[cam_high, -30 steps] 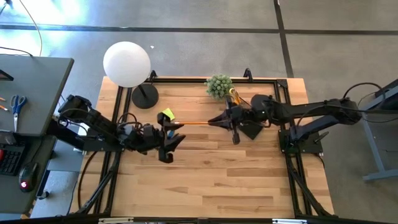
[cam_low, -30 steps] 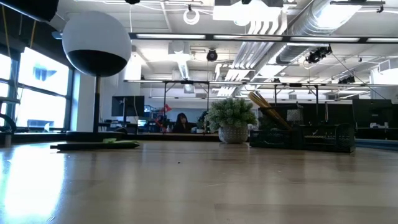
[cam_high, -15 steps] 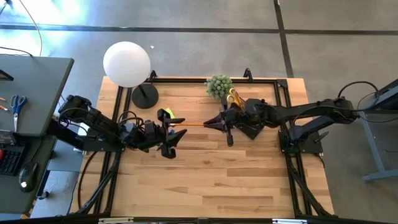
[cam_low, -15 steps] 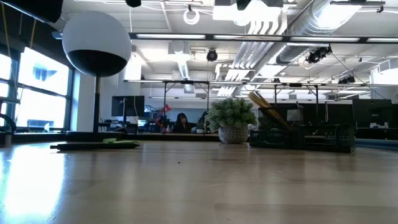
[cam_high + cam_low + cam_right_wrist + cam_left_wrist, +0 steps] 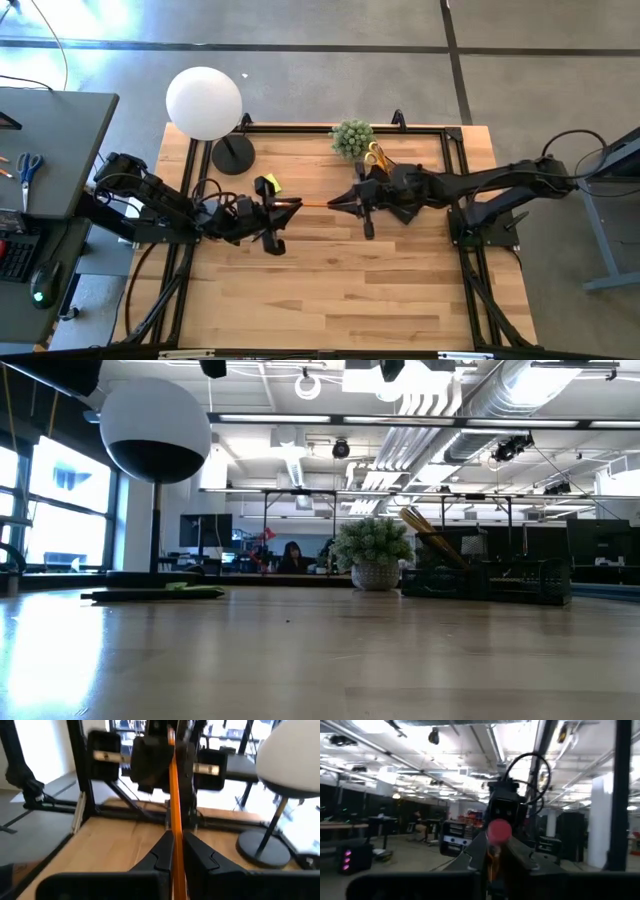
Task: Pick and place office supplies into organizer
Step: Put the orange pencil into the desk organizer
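Observation:
An orange pencil (image 5: pixel 312 203) hangs level above the table's middle, between my two grippers. My left gripper (image 5: pixel 288 208) is shut on its left end and my right gripper (image 5: pixel 335 203) on its right end. The black organizer (image 5: pixel 490 582) stands at the far right. Part of it is under my right arm, and it holds yellow-handled scissors (image 5: pixel 375 155) and pencils (image 5: pixel 425 530). A lime-green sticky-note pad (image 5: pixel 270 185) lies flat on the table just beyond my left gripper. My left gripper pinches the pencil's shaft (image 5: pixel 492 866) between its two fingers, close to the red-tipped end (image 5: pixel 498 831). It comes from the table's left, its fingers along the pencil. My right gripper pinches the shaft (image 5: pixel 175 851) between its two fingers, coming level from the table's right, along the pencil. The pencil is clear of the table.
A white globe lamp (image 5: pixel 204 103) on a round black base (image 5: pixel 232 155) stands at the far left. A small potted plant (image 5: pixel 352 138) is at the far edge beside the organizer. The near half of the wooden table (image 5: pixel 340 290) is bare.
My left gripper, wide open a second ago, has shut on the pencil's left end without leaving its place. My right gripper has sunk slightly and shifted a little toward my left gripper, carrying the pencil, which stays level and clear of the table.

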